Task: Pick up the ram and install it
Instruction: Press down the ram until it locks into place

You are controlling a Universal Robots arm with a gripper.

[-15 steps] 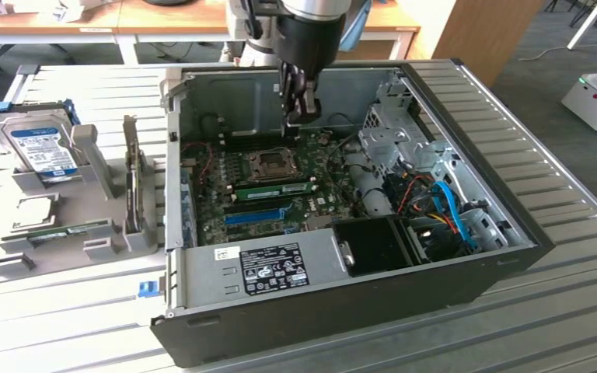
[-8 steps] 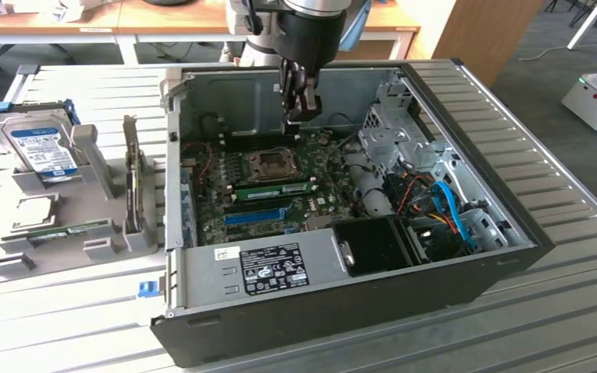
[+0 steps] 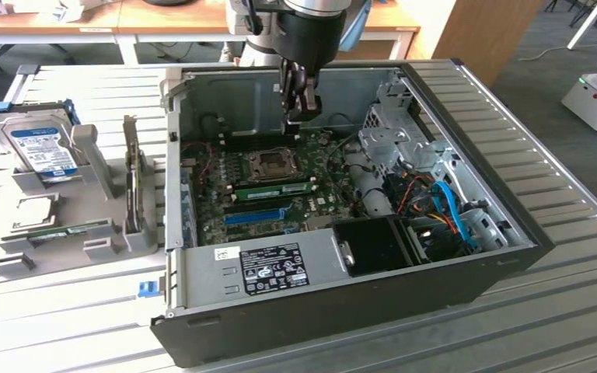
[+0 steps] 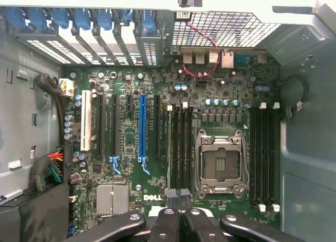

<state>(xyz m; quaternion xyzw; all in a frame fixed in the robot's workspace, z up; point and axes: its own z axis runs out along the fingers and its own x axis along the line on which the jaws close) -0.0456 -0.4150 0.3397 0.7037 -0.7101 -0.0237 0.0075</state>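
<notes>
Case [image 3: 329, 326]: dark sheet-metal box, lying open at the centre of the exterior view on a table [image 3: 558, 311] of pale ribbed slats.
Board [image 3: 309, 208] [image 4: 157, 90]: flat green motherboard, densely studded with small parts; long narrow black slots and one blue slot [image 3: 254, 215] [image 4: 142, 126] of glossy plastic.
Socket [image 3: 274, 163] [image 4: 220, 163]: square, with a bright metal frame.
Ram [image 3: 277, 189]: thin green stick with dark chips, lying along a black slot just beside the socket, on the side toward the blue slot. It seems seated there, though how deep I cannot tell.
Gripper [image 3: 296, 115] [image 4: 177, 195]: black, jointed links; fingers pressed together with nothing between them. It hangs above the board in the exterior view's upper middle, apart from the ram and touching nothing.
Holder [image 3: 96, 245]: grey moulded plastic at the exterior view's left, with another green stick [image 3: 58, 231] lying in it and a hard drive [image 3: 40, 148] standing upright.
</notes>
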